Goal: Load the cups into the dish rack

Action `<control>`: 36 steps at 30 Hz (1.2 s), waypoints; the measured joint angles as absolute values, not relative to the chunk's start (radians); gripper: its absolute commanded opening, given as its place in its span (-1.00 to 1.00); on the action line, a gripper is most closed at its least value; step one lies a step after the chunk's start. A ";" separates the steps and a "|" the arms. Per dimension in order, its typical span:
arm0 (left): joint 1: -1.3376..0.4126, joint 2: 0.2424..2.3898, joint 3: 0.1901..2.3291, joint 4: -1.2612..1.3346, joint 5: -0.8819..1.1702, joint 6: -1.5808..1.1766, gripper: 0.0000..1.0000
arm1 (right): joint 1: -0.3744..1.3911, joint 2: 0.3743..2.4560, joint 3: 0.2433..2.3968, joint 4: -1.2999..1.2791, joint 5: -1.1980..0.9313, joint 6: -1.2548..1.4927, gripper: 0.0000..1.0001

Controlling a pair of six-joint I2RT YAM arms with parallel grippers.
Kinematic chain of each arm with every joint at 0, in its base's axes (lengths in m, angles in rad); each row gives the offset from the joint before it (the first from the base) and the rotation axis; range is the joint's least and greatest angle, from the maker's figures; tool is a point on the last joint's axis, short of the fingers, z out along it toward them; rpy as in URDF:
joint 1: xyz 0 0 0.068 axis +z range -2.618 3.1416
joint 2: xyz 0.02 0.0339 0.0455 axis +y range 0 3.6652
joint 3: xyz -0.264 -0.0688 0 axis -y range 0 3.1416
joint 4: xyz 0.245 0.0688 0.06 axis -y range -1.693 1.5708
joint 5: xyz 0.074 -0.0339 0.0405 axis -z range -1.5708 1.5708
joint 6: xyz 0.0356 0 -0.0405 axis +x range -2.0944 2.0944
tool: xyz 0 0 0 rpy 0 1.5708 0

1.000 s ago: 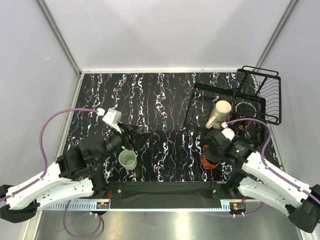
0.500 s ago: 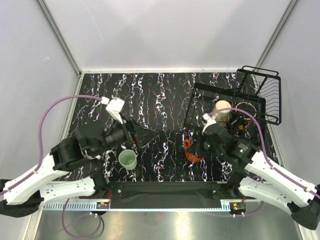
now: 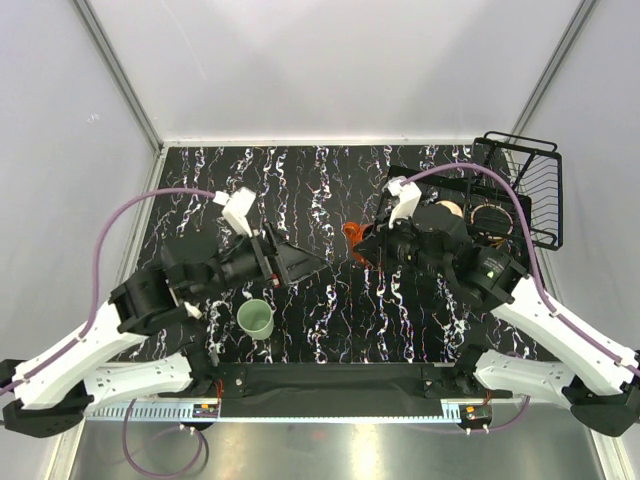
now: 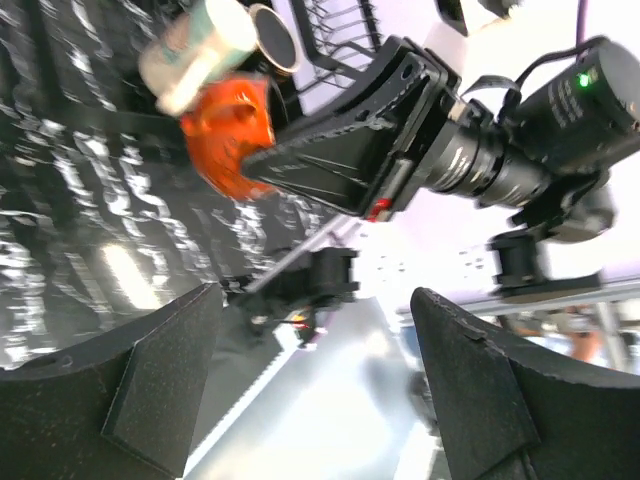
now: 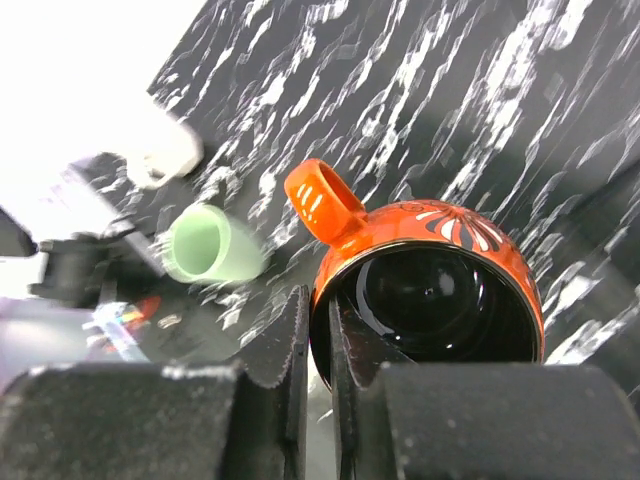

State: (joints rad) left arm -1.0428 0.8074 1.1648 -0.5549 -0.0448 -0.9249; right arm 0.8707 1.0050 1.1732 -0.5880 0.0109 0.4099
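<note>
From above, the rack (image 3: pixel 520 190) sits in the far right corner of the table (image 3: pixel 300 180). The right gripper (image 3: pixel 362 246) hangs just left of the rack's basket, clamped on the red mug (image 3: pixel 352 238), which is lifted clear of the table. Inside the basket, half hidden behind that arm, is the cream cup (image 3: pixel 450 209). The black mug (image 3: pixel 487 217) is beside it, deeper in the rack. The left gripper (image 3: pixel 312 263) is farther left of the rack, its jaws spread wide with nothing in them and its tips aimed at the red mug. The mint cup (image 3: pixel 255 318) stands mouth up on the table, well left of the rack and nearer the arm bases.

From the left wrist, its own fingers (image 4: pixel 150 390) stand far apart with nothing between them. Beyond them the picture blurs. The red mug (image 4: pixel 225 130) hangs pinched in the right gripper, and the cream cup (image 4: pixel 195 50) lies by the rack wires (image 4: pixel 340 30).

From the right wrist, the fingers (image 5: pixel 290 345) are closed on the rim of the red mug (image 5: pixel 430 270), its handle pointing away. The mint cup (image 5: pixel 212 245) shows blurred on the table beyond.
</note>
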 measured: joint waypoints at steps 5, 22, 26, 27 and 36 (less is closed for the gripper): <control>-1.005 0.826 1.056 -0.368 0.115 -1.099 0.56 | 0.871 0.944 1.012 -0.372 0.057 0.155 -1.00; -0.926 0.941 0.905 0.144 0.463 -1.510 0.49 | 0.871 0.561 0.742 -0.080 -0.080 -0.372 -1.00; -0.919 1.024 0.901 0.254 0.521 -1.591 0.44 | 0.871 0.549 0.752 -0.079 -0.133 -0.411 -1.00; -0.919 1.043 0.901 0.271 0.530 -1.607 0.43 | 0.871 0.552 0.751 -0.088 -0.144 -0.420 -1.00; -0.918 1.072 0.891 0.352 0.562 -1.699 0.19 | 0.871 0.562 0.751 -0.151 -0.197 -0.508 -1.00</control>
